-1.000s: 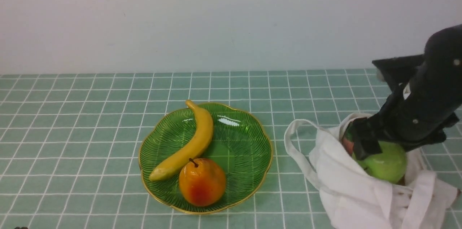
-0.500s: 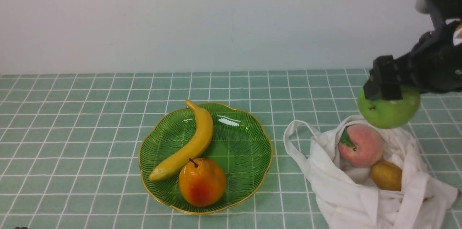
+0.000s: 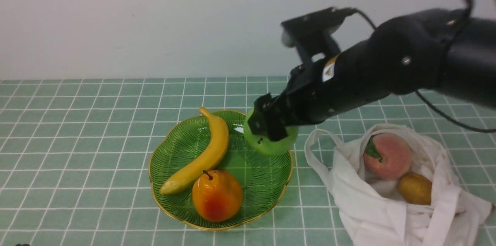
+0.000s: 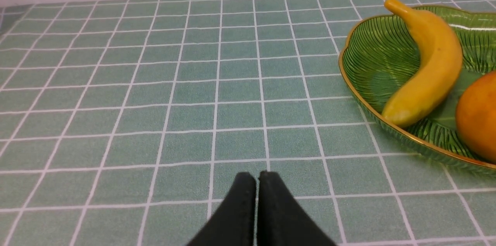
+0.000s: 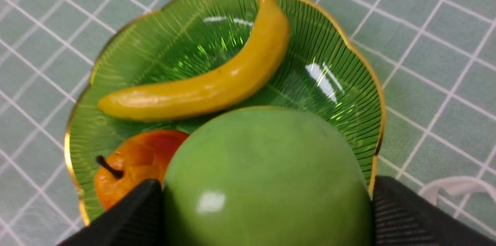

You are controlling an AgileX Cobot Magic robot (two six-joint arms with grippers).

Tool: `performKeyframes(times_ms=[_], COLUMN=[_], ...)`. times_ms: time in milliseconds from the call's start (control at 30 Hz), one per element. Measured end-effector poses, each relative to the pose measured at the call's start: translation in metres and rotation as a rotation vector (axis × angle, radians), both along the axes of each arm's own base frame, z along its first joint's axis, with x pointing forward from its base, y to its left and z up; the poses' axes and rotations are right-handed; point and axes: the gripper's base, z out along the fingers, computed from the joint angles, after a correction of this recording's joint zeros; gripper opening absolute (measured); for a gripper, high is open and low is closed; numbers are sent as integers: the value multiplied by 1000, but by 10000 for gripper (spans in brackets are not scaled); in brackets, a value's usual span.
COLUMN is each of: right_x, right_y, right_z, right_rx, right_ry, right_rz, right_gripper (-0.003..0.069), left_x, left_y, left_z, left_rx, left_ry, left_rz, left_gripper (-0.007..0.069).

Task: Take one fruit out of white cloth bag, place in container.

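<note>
Green checked cloth covers the table below a pale wall. The right gripper is clamped on the one green apple, held over the far right part of the single plate, which carries one banana and one pear. Its arm slopes down from the right. One white bag beside the plate holds a peach and a yellowish fruit. The left gripper, fingers together, sits low over the cloth.

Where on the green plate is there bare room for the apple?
Free: the right half of the plate, below the apple, bordered by the banana, the pear and the rim toward the bag. Crowded: its left and front.
</note>
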Motion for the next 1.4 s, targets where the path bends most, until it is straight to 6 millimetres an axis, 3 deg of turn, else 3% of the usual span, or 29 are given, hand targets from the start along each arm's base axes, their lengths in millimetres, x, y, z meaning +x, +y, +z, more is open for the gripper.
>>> performKeyframes(times_ms=[200,300,500,767,833,967,1167,1200,1267,1367,1400], right_x=[17,19,22,25,25,27,12,1,-22,-60,-87], right_y=[22,24,27,32,32,25,-6,-16,-34,-63,-83], right_z=[-56,-66,-56,-23,-13,13,72,97,136,185,211], right_rx=[-93,-96,-73,-93,-106,-176,-261,-224,-135,-13,58], right_ry=[69,96,106,162,185,200,70,21,-46,-141,-200], right_rz=[27,11,-14,-8,-19,-74,-166,-195,-229,-253,-266], right_gripper=[624,624,685,691,687,576,154,59,10,-7,-12], left_x=[0,0,0,0,0,0,0,0,0,0,0], left_y=[0,0,0,0,0,0,0,0,0,0,0], left_z=[0,0,0,0,0,0,0,0,0,0,0], left_rx=[0,0,0,0,0,0,0,0,0,0,0], left_ry=[0,0,0,0,0,0,0,0,0,0,0], left_rz=[0,0,0,0,0,0,0,0,0,0,0], left_gripper=[-8,-8,-8,-8,-8,-8,-8,-8,-8,-8,-8])
